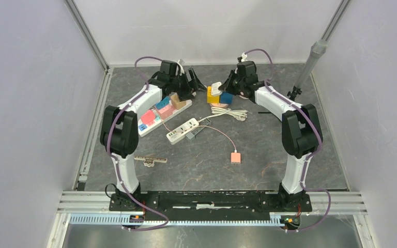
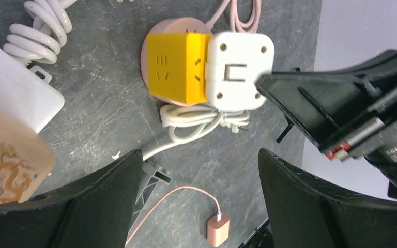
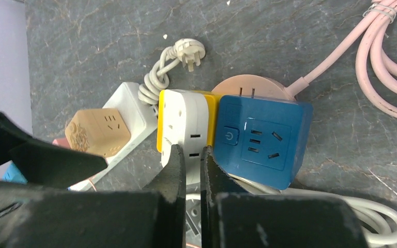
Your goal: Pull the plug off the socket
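Plug: white square adapter [image 2: 240, 70], seated against one side face of a yellow cube socket [image 2: 178, 70]; both rest on a round pink base [image 3: 248, 85] at the far middle of the grey table [image 1: 269, 155]
Adjoining: blue cube socket [image 3: 261, 139] with a power button, touching the yellow cube's other side
Right gripper [image 3: 192, 150]: fingers drawn almost together with a thin slit between them and nothing visible in it, tips at the lower edge of the white plug
Left gripper [image 2: 199, 160]: released, fingers spread wide, hovering above the table just left of the cube cluster and touching nothing
Nearby: bundled white cable [image 2: 201, 119] just beside the pink base; looped pink cable [image 3: 387, 67]; tan cube adapter [image 3: 97, 132] plugged into a long white power strip [image 1: 160, 116]; shorter white power strip [image 1: 182, 130]; small pink charger [image 1: 235, 157] on a thin lead, well apart
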`<move>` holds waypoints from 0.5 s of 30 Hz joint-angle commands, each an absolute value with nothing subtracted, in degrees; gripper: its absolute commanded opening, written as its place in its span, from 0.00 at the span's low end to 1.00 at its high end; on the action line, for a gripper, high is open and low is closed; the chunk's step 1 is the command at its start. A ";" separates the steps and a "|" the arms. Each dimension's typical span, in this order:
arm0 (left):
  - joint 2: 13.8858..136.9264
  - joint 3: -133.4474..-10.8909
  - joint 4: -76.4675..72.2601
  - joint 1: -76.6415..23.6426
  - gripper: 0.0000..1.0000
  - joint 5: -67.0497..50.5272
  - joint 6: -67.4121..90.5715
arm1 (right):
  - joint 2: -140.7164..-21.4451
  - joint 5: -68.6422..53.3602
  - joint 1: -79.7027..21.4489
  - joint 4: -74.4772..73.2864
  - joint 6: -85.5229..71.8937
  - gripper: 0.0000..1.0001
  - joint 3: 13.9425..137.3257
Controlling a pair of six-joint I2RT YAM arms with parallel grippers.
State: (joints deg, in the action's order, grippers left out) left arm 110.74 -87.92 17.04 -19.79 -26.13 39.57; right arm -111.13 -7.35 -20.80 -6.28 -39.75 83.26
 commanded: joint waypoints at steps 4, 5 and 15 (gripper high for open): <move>116.02 -92.39 7.80 -21.74 0.86 -30.08 48.81 | -109.13 -13.59 -19.78 -14.53 -35.61 0.00 86.04; 117.00 -93.38 8.05 -22.02 0.85 -29.98 49.07 | -109.32 -13.67 -19.75 -14.02 -35.53 0.00 85.99; 118.37 -97.21 14.42 -25.36 0.72 -20.71 41.68 | -112.16 -22.14 -19.68 -3.15 -36.32 0.51 85.53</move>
